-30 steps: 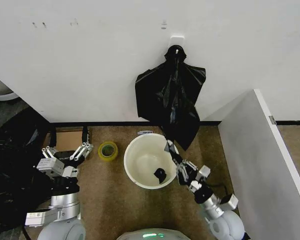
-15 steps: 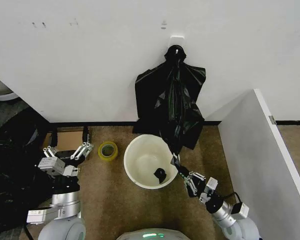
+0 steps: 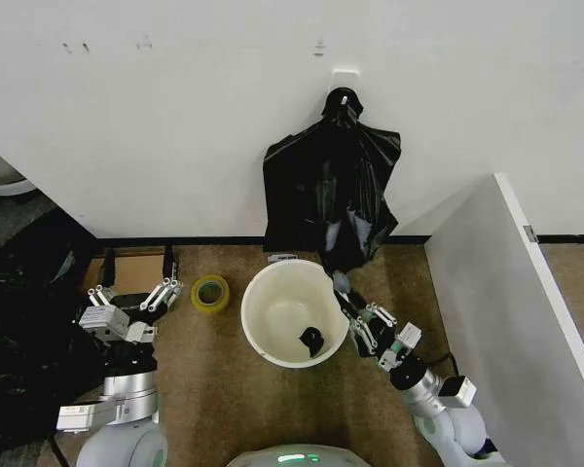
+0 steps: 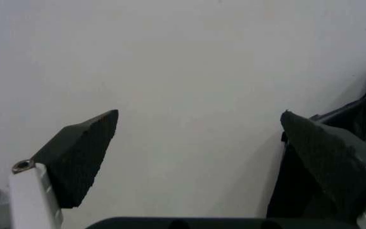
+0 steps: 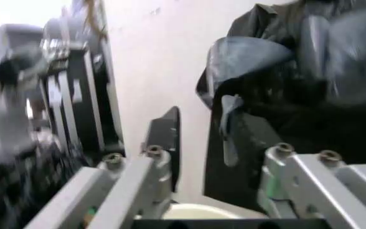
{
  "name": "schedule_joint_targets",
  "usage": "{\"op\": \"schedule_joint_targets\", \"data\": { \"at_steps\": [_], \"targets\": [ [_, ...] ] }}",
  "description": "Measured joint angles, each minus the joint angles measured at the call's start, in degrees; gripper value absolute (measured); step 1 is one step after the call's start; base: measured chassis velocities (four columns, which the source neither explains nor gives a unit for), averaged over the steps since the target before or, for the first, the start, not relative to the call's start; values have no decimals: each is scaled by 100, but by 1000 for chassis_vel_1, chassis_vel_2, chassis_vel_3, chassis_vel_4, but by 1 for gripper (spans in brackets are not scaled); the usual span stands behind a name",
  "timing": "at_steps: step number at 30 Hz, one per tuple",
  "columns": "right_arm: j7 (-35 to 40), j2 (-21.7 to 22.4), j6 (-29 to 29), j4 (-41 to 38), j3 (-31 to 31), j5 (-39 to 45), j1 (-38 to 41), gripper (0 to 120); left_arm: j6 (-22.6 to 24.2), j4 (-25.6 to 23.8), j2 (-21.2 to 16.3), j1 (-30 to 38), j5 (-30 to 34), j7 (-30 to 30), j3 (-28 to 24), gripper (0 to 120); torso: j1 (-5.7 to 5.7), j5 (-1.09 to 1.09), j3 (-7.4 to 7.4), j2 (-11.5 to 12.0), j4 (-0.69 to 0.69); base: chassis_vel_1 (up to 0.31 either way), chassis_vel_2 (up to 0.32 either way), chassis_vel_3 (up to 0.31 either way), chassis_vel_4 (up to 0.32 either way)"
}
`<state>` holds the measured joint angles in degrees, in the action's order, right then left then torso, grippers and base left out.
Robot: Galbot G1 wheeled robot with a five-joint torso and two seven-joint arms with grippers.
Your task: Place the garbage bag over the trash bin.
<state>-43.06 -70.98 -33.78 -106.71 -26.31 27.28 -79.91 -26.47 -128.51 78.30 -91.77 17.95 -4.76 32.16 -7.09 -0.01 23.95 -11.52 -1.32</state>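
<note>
Two tools in play. The right tool (image 3: pixel 350 304) sits low beside the trash bin (image 3: pixel 294 312), just past its rim on the robot's right, fingers reaching up toward the hanging garbage bag (image 3: pixel 333 199). In the right wrist view the pads (image 5: pixel 167 143) stand apart with a gap of pale wall between them, so this tool (image 5: pixel 211 150) is open and clamping nothing; the bag's lower folds (image 5: pixel 291 71) hang right at one pad, and whether plastic and pad actually touch is hard to say through the blur. A sliver of the bin's rim (image 5: pixel 196 210) peeks out under the fingers.

Over on the robot's left, the left tool (image 3: pixel 136 298) hovers high above the floor, well apart from the bin. Its wrist camera shows both dark pads (image 4: pixel 81 152) spread wide against bare wall, gripping nothing, with an edge of the bag (image 4: pixel 361 119) cut off at the side of the frame.

Inside the bin lies a small dark scrap (image 3: pixel 311 341); what it is cannot be made out. A yellow tape roll (image 3: pixel 210 292) rests on the floor between the left tool and the bin.

Farther back, the bag hangs from a white wall hook (image 3: pixel 343 80), its bottom tip dangling over the bin's far rim, just above the right tool. A white panel (image 3: pixel 496 292) closes off the right side, and a dark heap (image 3: pixel 19 341) runs off the left edge.
</note>
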Motion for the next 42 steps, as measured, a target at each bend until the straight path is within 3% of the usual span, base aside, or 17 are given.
{"op": "schedule_joint_targets", "data": {
  "at_steps": [7,8,15,19,23,28,33,42],
  "targets": [
    [-192,223,-348,-133,-296,-831,-228,60,3,23,-5,1,-42,0,-25,100,0,1,0,0,0,0,0,0,0],
    [-192,223,-348,-133,-296,-831,-228,60,3,23,-5,1,-42,0,-25,100,0,1,0,0,0,0,0,0,0],
    [516,403,-326,-125,-258,-1763,-423,84,32,-7,-3,12,-70,3,-38,100,0,1,0,0,0,0,0,0,0],
    [1233,624,36,-127,-259,-2740,-568,98,36,-40,10,-2,-73,3,-27,100,0,1,0,0,0,0,0,0,0],
    [1921,691,341,-111,-120,-3110,-621,100,22,-51,27,-28,-76,3,-19,100,0,1,0,0,0,0,0,0,0],
    [3640,596,1021,-263,401,-3135,-590,100,-3,-59,38,-57,-78,3,11,100,0,2,0,0,0,0,0,0,0],
    [4659,421,1150,-345,527,-3519,-220,100,-21,-63,39,-75,-80,2,36,100,0,1,0,0,0,0,0,0,0],
    [5159,362,1340,-194,525,-4757,714,100,-21,-102,42,-106,-177,-1,27,100,0,1,0,0,1,0,0,0,0]
  ]
}}
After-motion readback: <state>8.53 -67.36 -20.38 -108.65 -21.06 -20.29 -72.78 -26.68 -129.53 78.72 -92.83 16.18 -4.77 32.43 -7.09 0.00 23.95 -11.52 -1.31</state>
